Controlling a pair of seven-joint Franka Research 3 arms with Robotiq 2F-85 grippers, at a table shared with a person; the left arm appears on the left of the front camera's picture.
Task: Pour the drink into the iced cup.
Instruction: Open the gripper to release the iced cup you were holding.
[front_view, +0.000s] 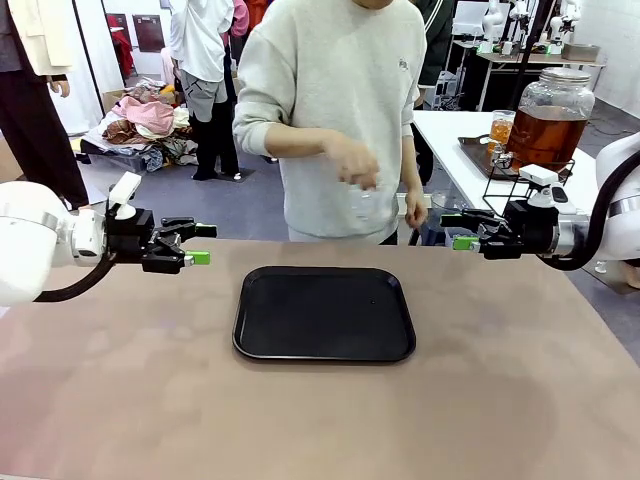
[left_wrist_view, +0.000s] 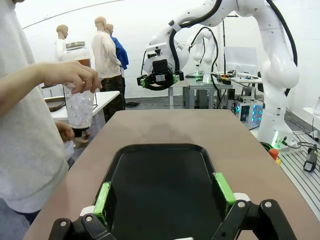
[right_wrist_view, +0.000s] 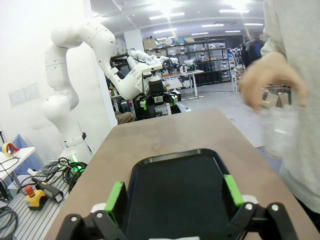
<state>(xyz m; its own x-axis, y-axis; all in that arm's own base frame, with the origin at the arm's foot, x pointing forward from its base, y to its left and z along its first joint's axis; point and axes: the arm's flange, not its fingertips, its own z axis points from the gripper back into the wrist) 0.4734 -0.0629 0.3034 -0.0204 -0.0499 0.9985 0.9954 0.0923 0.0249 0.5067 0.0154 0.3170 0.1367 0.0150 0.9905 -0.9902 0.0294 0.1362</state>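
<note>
A person across the table holds the iced cup (front_view: 362, 207), a clear plastic cup with ice, in one hand above the table's far edge; the left wrist view has the cup (left_wrist_view: 80, 107) at left, and it is a blur (right_wrist_view: 280, 131) in the right wrist view. Amber-brown drink fills a large glass jar (front_view: 553, 125) on a side table at back right. My left gripper (front_view: 200, 244) hovers open left of the black tray (front_view: 320, 315), with nothing between its fingers. On the tray's right, my right gripper (front_view: 460, 230) is open and holds nothing. Each wrist view looks over its own open gripper (left_wrist_view: 162, 195) (right_wrist_view: 175, 195) at the tray (left_wrist_view: 160, 175) (right_wrist_view: 175, 180).
A small glass of amber liquid (front_view: 500, 128) stands on a dark tray beside the jar. The brown table (front_view: 320, 420) is bare around the black tray. People stand farther back, and clothes lie on the floor.
</note>
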